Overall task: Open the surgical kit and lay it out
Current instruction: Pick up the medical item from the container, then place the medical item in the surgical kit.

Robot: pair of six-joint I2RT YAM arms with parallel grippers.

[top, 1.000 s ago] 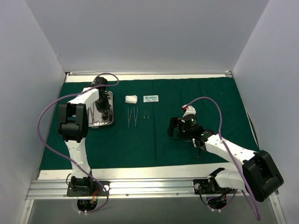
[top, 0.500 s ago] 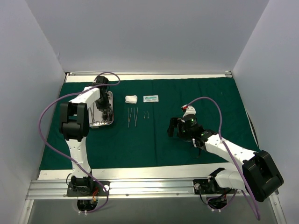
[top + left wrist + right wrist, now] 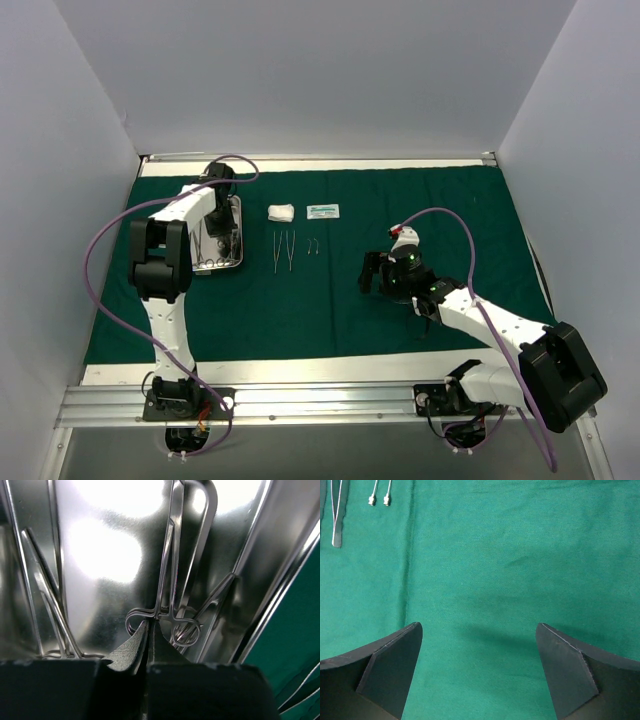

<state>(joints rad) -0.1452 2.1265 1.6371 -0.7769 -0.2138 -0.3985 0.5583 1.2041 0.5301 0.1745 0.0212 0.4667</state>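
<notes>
Pinching forceps [image 3: 169, 580] in steel tray [image 3: 100, 555]: left end effector [image 3: 149, 628] clenched | right end effector [image 3: 477, 627] spread wide, empty, over cloth [image 3: 520, 555]

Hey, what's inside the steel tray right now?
The steel tray holds ring-handled forceps and other thin instruments; the shut left gripper hides whatever lies beneath it.

forceps [image 3: 169, 545] tips cut off, tray [image 3: 100, 580] cropped — top, left

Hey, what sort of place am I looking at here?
Probably a robotics test cell staged as a surgical prep station, not a real theatre: plain white walls box it in, robot arms are bolted to an aluminium rail, and a steel tray sits on a green cloth.
</notes>
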